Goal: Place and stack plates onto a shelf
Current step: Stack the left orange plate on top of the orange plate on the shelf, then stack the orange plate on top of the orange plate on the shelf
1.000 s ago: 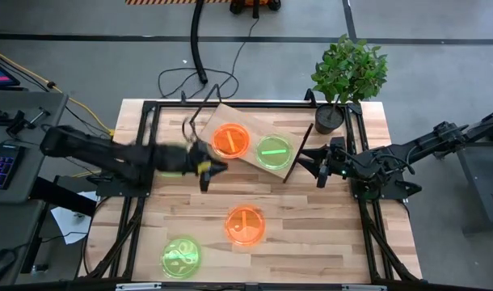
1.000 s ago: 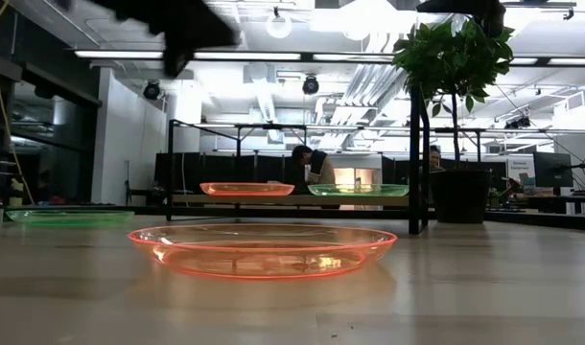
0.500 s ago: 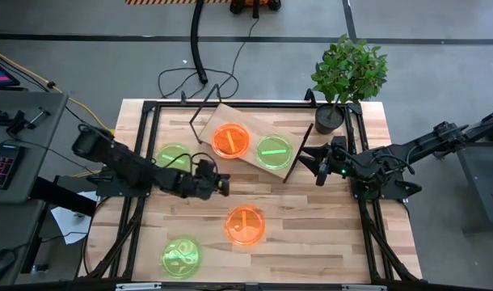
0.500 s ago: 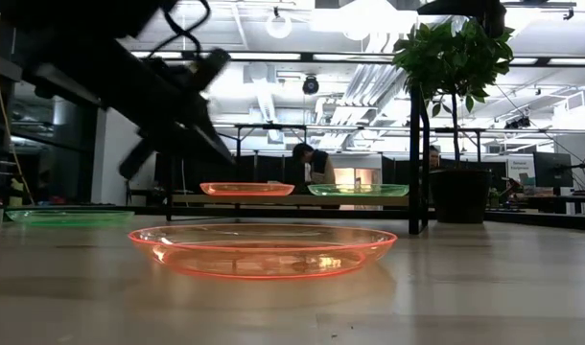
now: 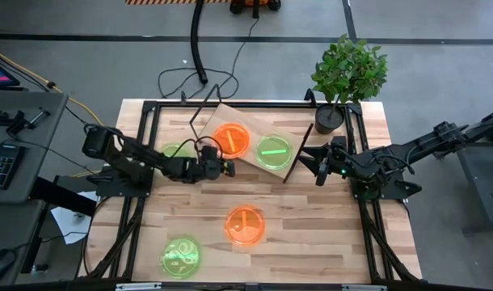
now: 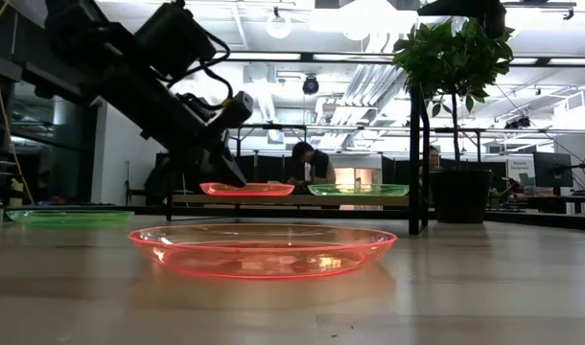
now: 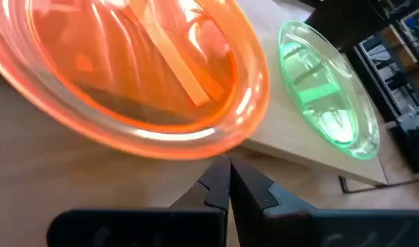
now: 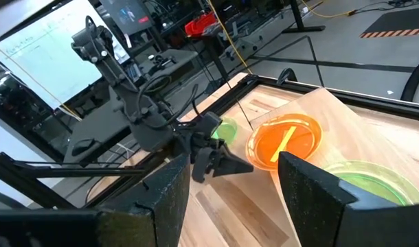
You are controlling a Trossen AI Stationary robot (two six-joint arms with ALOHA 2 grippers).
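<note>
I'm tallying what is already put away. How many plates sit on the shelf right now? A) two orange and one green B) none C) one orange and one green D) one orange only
C: the high view shows one orange plate and one green plate side by side on the shelf, and no others on it.

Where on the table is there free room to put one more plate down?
Bare wood lies right of the orange plate, and between it and the shelf. The strip left of the shelf is crowded: a green plate and the left claw. The shelf holds two plates.
</note>
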